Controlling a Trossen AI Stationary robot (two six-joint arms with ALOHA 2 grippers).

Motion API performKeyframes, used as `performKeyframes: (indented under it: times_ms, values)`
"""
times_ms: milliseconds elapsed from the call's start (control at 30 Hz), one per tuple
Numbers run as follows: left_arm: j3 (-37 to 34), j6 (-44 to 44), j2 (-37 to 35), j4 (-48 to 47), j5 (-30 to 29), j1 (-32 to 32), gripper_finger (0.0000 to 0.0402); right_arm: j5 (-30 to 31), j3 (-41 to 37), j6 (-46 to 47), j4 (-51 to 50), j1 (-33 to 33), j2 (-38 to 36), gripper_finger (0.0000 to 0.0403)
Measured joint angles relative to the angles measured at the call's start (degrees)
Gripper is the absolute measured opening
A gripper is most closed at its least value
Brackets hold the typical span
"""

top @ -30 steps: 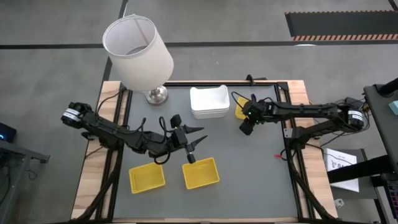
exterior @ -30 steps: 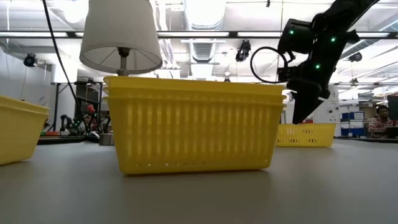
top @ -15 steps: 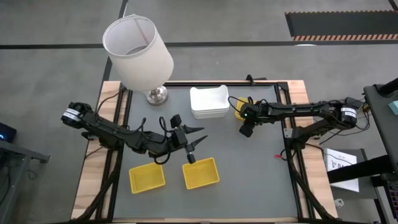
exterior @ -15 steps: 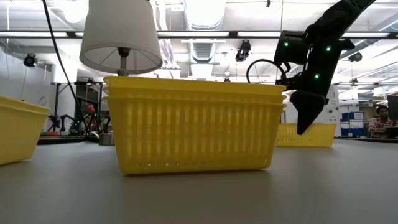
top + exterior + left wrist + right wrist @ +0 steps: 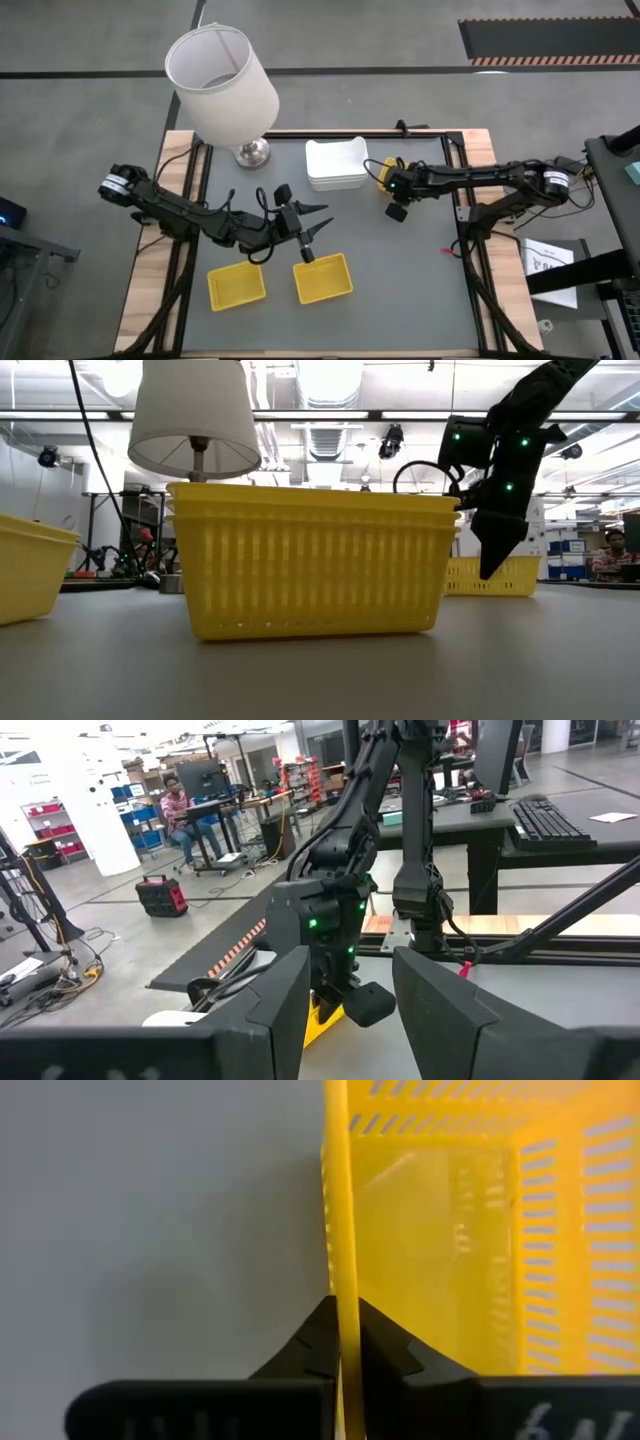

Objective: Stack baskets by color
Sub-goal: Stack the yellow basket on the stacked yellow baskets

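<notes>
Grey matting covers the table (image 5: 400, 270), with open workshop floor behind it. Nearest the front edge sit 2 yellow baskets: the front left basket (image 5: 236, 285) and, just beside it, the front middle basket (image 5: 322, 278), which fills the low view (image 5: 312, 560). Above the far rim of that middle one hangs the left gripper (image 5: 306, 234), fingers partly open and holding nothing; it looks idle.

Farther back, toward the right, lies the action. A second ago the right gripper (image 5: 392, 196) stood open beside the far yellow basket (image 5: 387, 174); now its fingers have clamped shut on that basket's wall. The right wrist view shows it plainly: the thin yellow rim (image 5: 340, 1230) runs down between the 2 dark fingers (image 5: 305, 1345), pinched. The basket looks to rest on the mat, not yet lifted.

Left of it, near the back edge, sits the white stack (image 5: 335, 164), and left of that the lamp (image 5: 222, 85).

My reading: the grip is made, so the next step is to lift this yellow basket and carry it forward to nest with the other yellows. A pinch on 1 thin wall may let it tilt.
</notes>
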Motion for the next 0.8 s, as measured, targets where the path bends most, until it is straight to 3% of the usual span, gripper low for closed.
performKeyframes:
  times_ms: [100,333,567,800]
  values:
    - [0.0,0.0,0.0,0.0,0.0,0.0,0.0129,-1.5,0.1,-0.1,-0.8,0.2,-1.3,0.0009]
    - [0.0,0.0,0.0,-0.3,0.5,0.0,0.0129,-12.4,0.1,1.0,-3.0,3.2,-7.1,0.0009]
    - [0.0,-0.2,0.5,-0.7,9.1,0.5,0.0129,-12.5,0.6,1.0,1.4,11.2,-13.2,0.0008]
    - [1.3,-0.1,5.0,0.4,10.9,2.0,0.0129,-11.7,3.4,-0.1,6.0,17.6,-13.2,0.0008]
